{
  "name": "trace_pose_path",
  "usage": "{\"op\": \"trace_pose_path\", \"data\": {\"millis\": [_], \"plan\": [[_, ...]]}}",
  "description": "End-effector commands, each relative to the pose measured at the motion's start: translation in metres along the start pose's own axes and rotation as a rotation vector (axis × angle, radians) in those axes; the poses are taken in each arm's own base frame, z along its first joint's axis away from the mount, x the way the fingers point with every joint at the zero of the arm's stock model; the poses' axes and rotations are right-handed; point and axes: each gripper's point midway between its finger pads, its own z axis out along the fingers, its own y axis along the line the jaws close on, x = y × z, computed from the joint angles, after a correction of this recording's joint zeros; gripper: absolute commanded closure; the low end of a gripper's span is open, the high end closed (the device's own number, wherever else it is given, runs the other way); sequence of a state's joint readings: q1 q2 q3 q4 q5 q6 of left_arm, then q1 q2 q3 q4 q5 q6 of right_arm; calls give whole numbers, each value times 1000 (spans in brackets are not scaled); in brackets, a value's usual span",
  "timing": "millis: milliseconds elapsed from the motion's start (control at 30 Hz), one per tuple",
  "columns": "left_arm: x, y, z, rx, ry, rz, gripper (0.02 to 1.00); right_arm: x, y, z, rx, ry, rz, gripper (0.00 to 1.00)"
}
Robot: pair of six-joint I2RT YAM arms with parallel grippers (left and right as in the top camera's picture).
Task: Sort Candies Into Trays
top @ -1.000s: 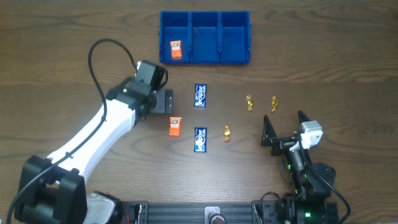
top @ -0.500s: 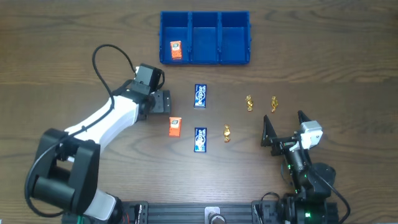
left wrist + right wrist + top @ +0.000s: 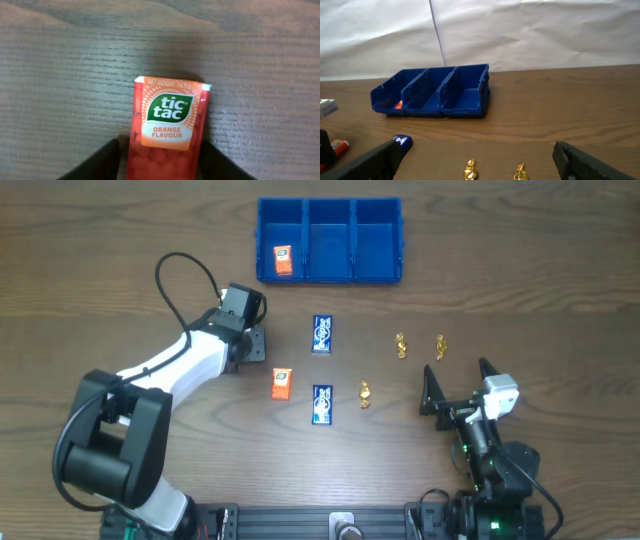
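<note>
— So, how far along is the sorting?

— Barely begun, I'd judge. The left gripper [image 3: 160, 150] hangs released, its fingers [image 3: 97, 162] on either side of a loose orange box [image 3: 167, 130] on the tabletop [image 3: 60, 75], not clenched on it.

— And the other one?

— The right gripper [image 3: 457, 372] sits spread wide and empty, toward the tabletop's right edge.

— What's done?

— One binned orange box [image 3: 283, 260] lies in the blue tray [image 3: 330, 202] by the far edge, in the compartment nearest the tabletop's left edge. The other two compartments hold nothing.

— What's left?

— Two loose orange boxes, two blue packets [image 3: 321, 334] [image 3: 321, 404] and three gold-wrapped candies [image 3: 401, 345] [image 3: 440, 346] [image 3: 365, 393], all lying between the tray and the arms.
</note>
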State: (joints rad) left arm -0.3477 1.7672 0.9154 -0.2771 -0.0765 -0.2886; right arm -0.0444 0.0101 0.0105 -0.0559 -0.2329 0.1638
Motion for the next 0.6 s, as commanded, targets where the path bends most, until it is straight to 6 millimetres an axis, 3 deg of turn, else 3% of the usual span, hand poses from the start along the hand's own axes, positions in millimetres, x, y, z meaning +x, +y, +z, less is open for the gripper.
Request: {"op": "trace_pose_path", "data": {"millis": [33,200,267,433,500,600], "plan": [[4,1,7,-7,20,4,702,0,0,0,-2,-2,-9,3],[-10,-7,-10,35,-25,-19,730,0,0,0,-2,-2,-9,1],[-28,-13,-38,53,-79,-27,735,0,0,0,-2,-2,-9,1],[-108,-38,-161,63,-402,-47,746,0,0,0,-2,-2,-9,1],[-142,-53,-195,88,-497,-37,746,0,0,0,-2,-2,-9,1],[-180,-65,-208,86,-524,-40,739,0,0,0,-2,-2,-9,1]]}}
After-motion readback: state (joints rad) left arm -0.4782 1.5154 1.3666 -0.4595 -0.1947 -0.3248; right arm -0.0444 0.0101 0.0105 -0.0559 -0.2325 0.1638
